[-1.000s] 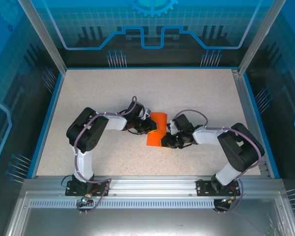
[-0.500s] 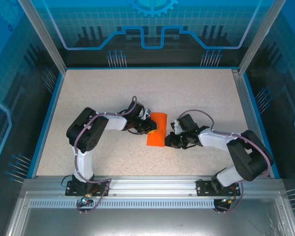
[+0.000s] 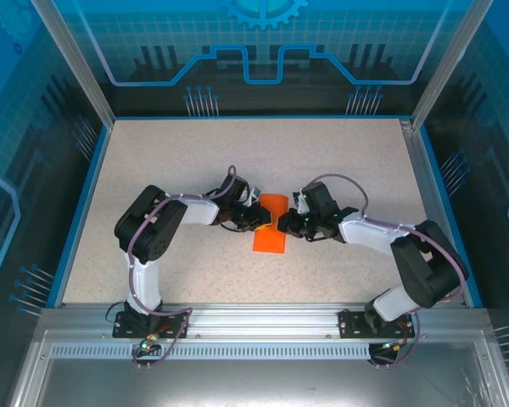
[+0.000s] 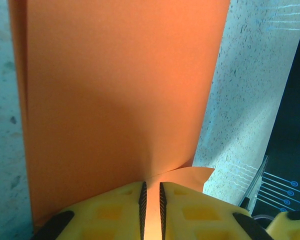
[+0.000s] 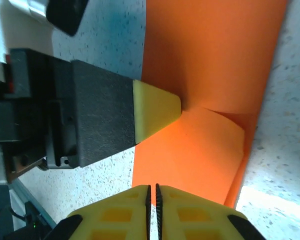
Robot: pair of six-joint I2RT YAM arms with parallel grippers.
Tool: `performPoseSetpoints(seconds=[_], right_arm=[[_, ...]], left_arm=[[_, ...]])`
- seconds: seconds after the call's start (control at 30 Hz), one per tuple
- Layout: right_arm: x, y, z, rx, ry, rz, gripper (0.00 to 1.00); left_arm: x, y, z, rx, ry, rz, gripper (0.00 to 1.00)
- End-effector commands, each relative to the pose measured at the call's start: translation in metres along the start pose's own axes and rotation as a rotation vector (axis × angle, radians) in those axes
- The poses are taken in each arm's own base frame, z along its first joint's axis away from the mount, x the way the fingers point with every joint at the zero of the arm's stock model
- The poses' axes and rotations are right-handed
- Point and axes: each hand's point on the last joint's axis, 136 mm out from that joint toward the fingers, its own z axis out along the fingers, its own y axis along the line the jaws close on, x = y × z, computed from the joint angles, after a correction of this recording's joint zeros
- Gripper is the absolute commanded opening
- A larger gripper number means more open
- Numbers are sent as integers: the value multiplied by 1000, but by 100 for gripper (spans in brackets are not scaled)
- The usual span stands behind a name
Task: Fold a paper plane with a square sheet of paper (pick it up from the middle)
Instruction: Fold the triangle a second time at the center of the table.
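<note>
Corner-fold step, by my reading; the square sheet of paper (image 3: pixel 270 237) is lying in the middle of the table (image 3: pixel 178 161), already halved into a strip; my left gripper (image 4: pixel 151 186) is pinching its edge, jaws nearly together on the paper; my right gripper (image 5: pixel 152 189) is sitting narrow over a turned-in corner flap (image 5: pixel 202 145), and I cannot tell whether it is gripping it; the next move is calling for creasing that flap flat without dragging the sheet.

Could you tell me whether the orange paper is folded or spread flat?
Folded: the orange paper is a narrow strip from above, one edge shows two layers, and a turned-over flap lies near the right fingers.
</note>
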Motion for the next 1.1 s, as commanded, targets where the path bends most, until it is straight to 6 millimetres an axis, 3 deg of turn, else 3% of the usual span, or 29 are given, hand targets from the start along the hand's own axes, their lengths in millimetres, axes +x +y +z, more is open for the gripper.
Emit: performPoseSetpoints(seconds=[0.0,0.13,0.4,0.67,0.87,1.07], right_arm=[[-14,-2,-13,36,-81,11,15],[1,3,1,-5,33,-1,13],[30,-4,25,-49,161,-1,12],[47,-44,43,64,226,38,11],[50,-47,47,67,242,42,11],[49,-50,45,88,234,40,12]], left_arm=[[0,27,1,-84,-5,-38,19],[-2,25,2,-81,-5,-40,19],[-6,17,-2,-71,-17,-29,22],[-10,-6,-15,-33,-39,6,26],[-13,-29,-38,-16,-84,47,32],[-6,-38,-43,13,-75,44,29]])
